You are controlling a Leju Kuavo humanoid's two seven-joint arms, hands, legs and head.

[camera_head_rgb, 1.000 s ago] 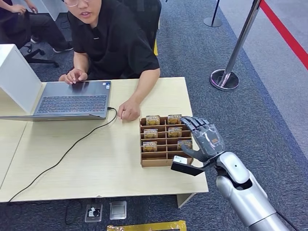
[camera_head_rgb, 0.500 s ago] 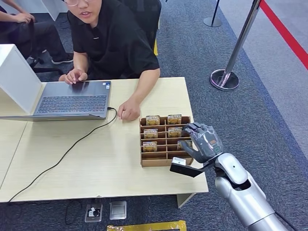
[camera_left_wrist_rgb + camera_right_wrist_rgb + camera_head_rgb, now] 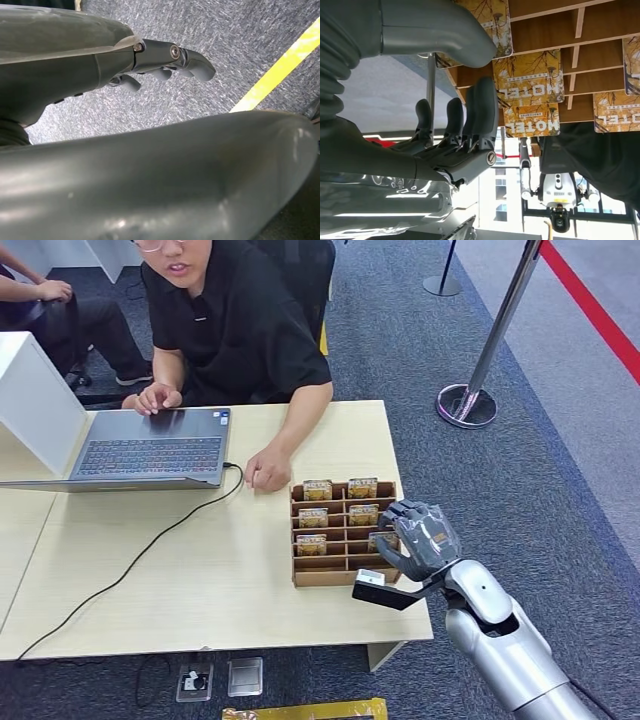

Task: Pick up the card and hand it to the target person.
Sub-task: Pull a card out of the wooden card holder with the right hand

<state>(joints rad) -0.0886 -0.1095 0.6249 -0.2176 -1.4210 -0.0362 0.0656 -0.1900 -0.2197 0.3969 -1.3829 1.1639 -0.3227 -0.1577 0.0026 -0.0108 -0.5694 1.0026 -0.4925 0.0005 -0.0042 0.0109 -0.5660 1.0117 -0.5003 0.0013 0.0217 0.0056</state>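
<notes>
Brown cardboard slots of the card rack [image 3: 302, 578], lower centre of the head view, now sit right under my right hand [image 3: 417, 540], which has sunk and drifted left since a second ago, its fingers curling from spread to half-closed over the near right-hand card [image 3: 380, 538]. Nothing is held yet; I judge the pinch comes next. My left hand [image 3: 166, 62] hangs loosely open over carpet.

I see my right hand [image 3: 471, 120], fingers [image 3: 485, 107] curled by the card rack [image 3: 591, 20] | thumb [image 3: 444, 30] over one hotel card [image 3: 499, 27] | contact unclear, possibly touching | person [image 3: 595, 160] beyond
</notes>
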